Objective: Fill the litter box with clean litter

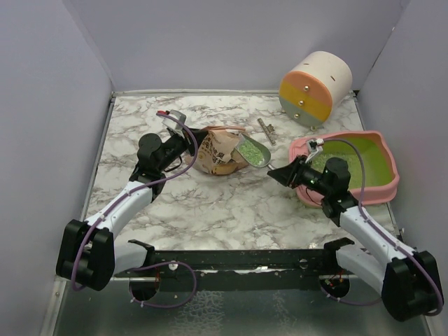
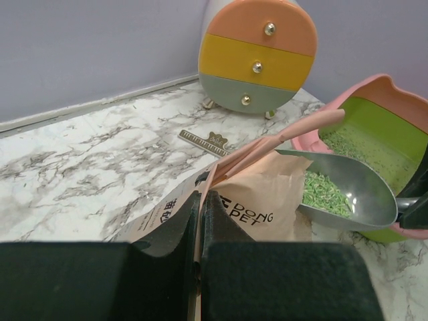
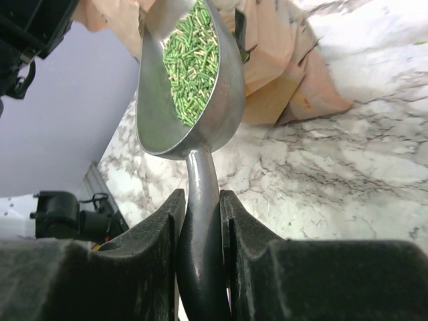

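Observation:
The pink litter box (image 1: 389,187) with a lime-green inside stands at the right and holds a thin patch of clean litter (image 1: 327,158); it also shows in the left wrist view (image 2: 381,88). A tan paper bag (image 1: 215,151) stands mid-table. My left gripper (image 1: 192,143) is shut on the bag's top edge (image 2: 231,157). My right gripper (image 1: 283,173) is shut on the handle of a silver scoop (image 1: 253,151). The scoop (image 3: 155,114) holds green litter granules (image 3: 190,60). Its bowl is at the bag's mouth, left of the box.
A round cream drum (image 1: 315,87) with orange, yellow and grey bands stands at the back right behind the box. A small metal ruler-like piece (image 1: 266,130) lies behind the bag. Grey walls close three sides. A black rail (image 1: 238,259) runs along the front.

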`<control>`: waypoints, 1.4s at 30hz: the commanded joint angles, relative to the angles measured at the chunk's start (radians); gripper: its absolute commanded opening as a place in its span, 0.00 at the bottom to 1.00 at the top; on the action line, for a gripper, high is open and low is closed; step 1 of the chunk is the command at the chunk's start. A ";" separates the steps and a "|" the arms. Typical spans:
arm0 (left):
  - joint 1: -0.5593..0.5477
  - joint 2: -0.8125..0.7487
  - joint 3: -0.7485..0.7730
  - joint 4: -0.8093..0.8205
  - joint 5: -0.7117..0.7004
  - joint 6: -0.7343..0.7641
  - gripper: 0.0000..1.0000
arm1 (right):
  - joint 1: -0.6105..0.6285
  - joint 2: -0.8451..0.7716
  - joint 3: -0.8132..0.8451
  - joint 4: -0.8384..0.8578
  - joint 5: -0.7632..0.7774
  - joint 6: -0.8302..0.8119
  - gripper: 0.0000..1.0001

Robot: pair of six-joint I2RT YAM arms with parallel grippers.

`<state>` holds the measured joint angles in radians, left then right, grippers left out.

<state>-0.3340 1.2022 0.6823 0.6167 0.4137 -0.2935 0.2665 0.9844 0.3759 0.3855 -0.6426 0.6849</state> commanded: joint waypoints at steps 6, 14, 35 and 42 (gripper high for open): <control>0.002 -0.017 -0.001 0.051 -0.031 -0.010 0.01 | -0.001 -0.175 0.238 -0.571 0.300 -0.140 0.01; 0.003 -0.002 -0.009 0.051 -0.065 -0.017 0.01 | -0.009 -0.266 0.362 -0.859 0.472 -0.153 0.01; -0.007 -0.054 -0.030 -0.058 -0.107 -0.107 0.01 | -0.009 -0.370 0.711 -1.420 0.981 -0.082 0.01; -0.010 -0.057 -0.024 -0.073 -0.080 -0.118 0.01 | -0.008 -0.297 0.856 -1.534 1.111 -0.116 0.01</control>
<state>-0.3363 1.1656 0.6586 0.5770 0.3138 -0.3931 0.2600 0.6407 1.1305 -1.0824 0.3267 0.5865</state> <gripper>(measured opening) 0.019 0.241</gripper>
